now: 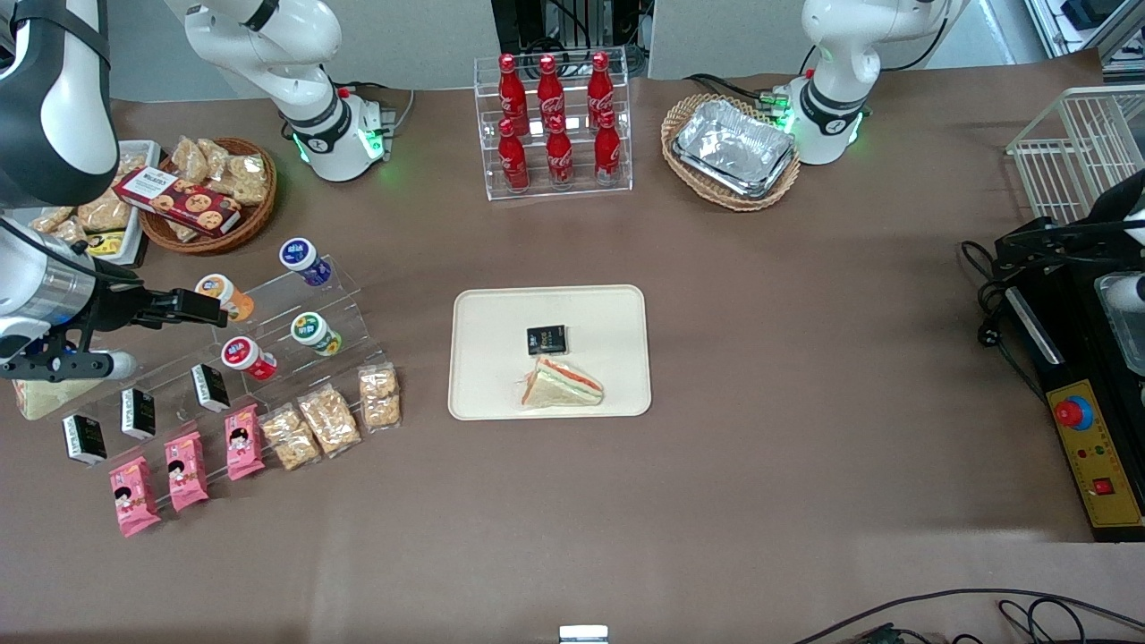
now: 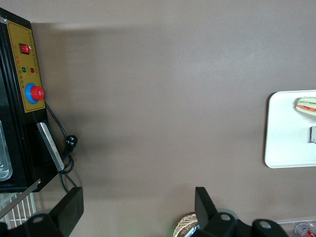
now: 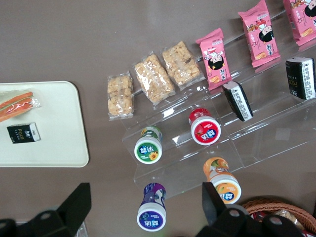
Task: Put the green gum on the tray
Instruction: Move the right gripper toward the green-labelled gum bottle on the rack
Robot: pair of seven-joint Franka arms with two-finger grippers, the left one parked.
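Green gum (image 1: 315, 333): glossy plastic bottle on clear acrylic stepped rack (image 1: 344, 309). Tray (image 1: 617, 309): smooth matt cream plastic. Bench (image 1: 805, 358): matt brown. Pincer (image 1: 201, 307), matt black, above rack, fingers spread. Foil trays (image 1: 735, 148): crinkled, shiny, in wicker basket (image 1: 673, 121).

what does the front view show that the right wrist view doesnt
Only the front view shows the cola bottles in their clear rack, the foil trays in a wicker basket, and the gripper, open, beside the orange-lidded bottle. The right wrist view shows the printed faces of the lids from closer up. Both show the green gum on the clear stand, and the tray holding a sandwich and a small black box.
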